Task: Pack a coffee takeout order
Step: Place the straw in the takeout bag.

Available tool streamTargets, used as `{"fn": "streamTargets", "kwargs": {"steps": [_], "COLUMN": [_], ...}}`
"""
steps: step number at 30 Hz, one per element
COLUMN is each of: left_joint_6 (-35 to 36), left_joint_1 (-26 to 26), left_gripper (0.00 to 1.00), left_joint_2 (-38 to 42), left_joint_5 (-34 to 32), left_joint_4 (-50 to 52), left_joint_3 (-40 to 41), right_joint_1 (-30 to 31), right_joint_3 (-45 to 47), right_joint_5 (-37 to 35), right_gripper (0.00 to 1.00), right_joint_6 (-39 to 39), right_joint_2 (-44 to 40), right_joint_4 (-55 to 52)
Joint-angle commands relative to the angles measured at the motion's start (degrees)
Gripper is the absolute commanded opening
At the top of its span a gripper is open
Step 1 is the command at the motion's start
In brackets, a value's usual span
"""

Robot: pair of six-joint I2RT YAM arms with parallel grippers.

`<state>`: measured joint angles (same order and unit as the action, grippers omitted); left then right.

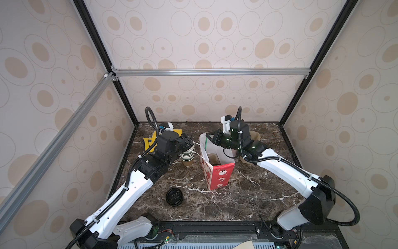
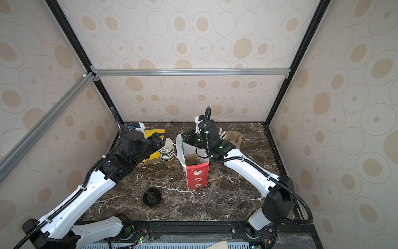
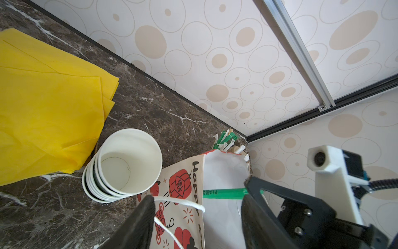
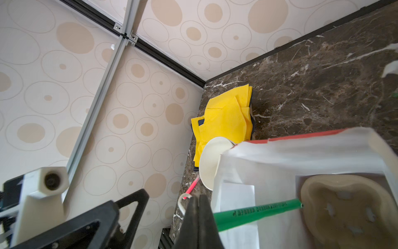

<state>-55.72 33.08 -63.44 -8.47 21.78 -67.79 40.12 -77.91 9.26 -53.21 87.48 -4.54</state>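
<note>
The right gripper (image 4: 199, 198) is clamped on a green straw (image 4: 258, 212), which reaches over the open mouth of the gift bag (image 1: 221, 174). Below it, the pulp cup tray (image 4: 344, 207) lies on the bag's floor. The left gripper (image 3: 199, 189) stands wide, jaws astride the bag's rim and string handle (image 3: 178, 201). The cup stack (image 3: 129, 159) crowds that side, with yellow napkins (image 3: 49, 107) beyond. The table (image 1: 247, 194) lies bare in front, around a lone black lid (image 1: 174, 196).

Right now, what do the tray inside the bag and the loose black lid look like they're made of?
Tray: likely moulded paper pulp, matte tan, rough fibrous surface. Black lid: probably thin plastic, faint sheen, crisp moulded ridges.
</note>
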Motion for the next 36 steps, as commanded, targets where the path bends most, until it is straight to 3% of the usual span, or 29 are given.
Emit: {"fn": "streamTargets", "kwargs": {"steps": [1, 13, 21, 31, 36], "left_joint_6": [0.37, 1.87, 7.41, 8.55, 8.84], "left_joint_1": [-0.63, -1.07, -1.05, -1.04, -1.09], "left_gripper": [0.64, 0.63, 0.63, 0.63, 0.64], "left_joint_2": [1.43, 2.8, 0.78, -0.54, -1.53], "left_joint_5": [-1.7, -2.99, -5.58, -6.05, -6.13], "left_joint_4": [-0.37, 0.28, 1.89, 0.97, 2.23], "left_joint_3": [-0.41, -0.38, -4.83, -6.04, -6.92], "right_joint_1": [0.59, 1.7, 1.72, 1.72, 1.75], "right_joint_3": [1.88, 2.34, 0.84, -3.89, -8.34], "right_joint_5": [-4.07, -7.12, -7.86, -7.87, -9.7], "right_gripper": [0.0, 0.0, 0.1, 0.4, 0.47], "right_joint_6": [-1.9, -1.4, -1.54, 1.4, 4.29], "right_joint_2": [1.09, 5.47, 7.5, 5.17, 2.15], "right_joint_4": [3.24, -2.03, -7.71, -11.98, -17.91]}}
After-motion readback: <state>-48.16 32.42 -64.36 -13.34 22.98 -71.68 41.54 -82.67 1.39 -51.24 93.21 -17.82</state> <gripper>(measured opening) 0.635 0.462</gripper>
